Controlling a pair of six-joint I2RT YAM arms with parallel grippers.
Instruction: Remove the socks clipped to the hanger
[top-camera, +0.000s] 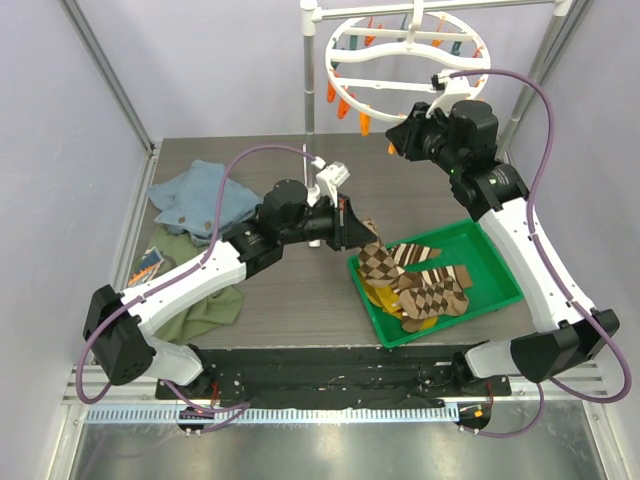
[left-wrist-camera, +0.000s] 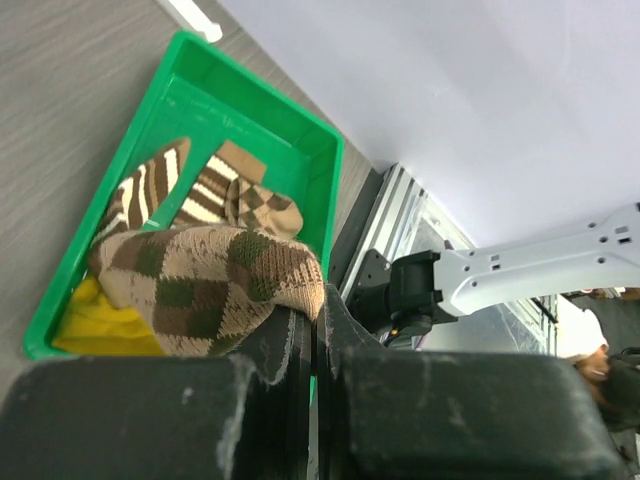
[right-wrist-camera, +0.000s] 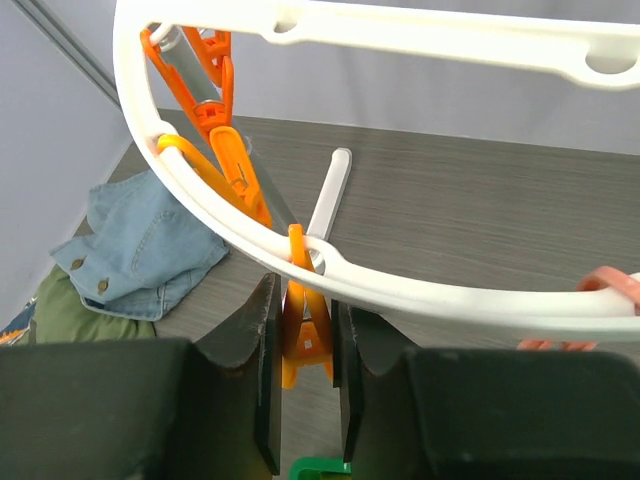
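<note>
The white round hanger (top-camera: 405, 62) hangs at the back with orange and teal clips; I see no sock on it. My right gripper (top-camera: 397, 138) is at its near rim, jaws pressed on both sides of an orange clip (right-wrist-camera: 305, 325) under the ring (right-wrist-camera: 420, 290). My left gripper (top-camera: 350, 226) is shut on the edge of a brown-and-tan diamond sock (left-wrist-camera: 200, 280), which drapes down into the green tray (top-camera: 497, 260). Striped (top-camera: 415, 255), mustard (top-camera: 383, 297) and more diamond socks (top-camera: 435, 292) lie in the tray.
A blue cloth (top-camera: 205, 200) and an olive-green cloth (top-camera: 205, 305) lie at the left of the table. The grey rail stand's post (top-camera: 308, 90) rises beside the hanger, and its white foot (right-wrist-camera: 330, 190) rests on the table. A small packet (top-camera: 148, 265) lies at the left edge.
</note>
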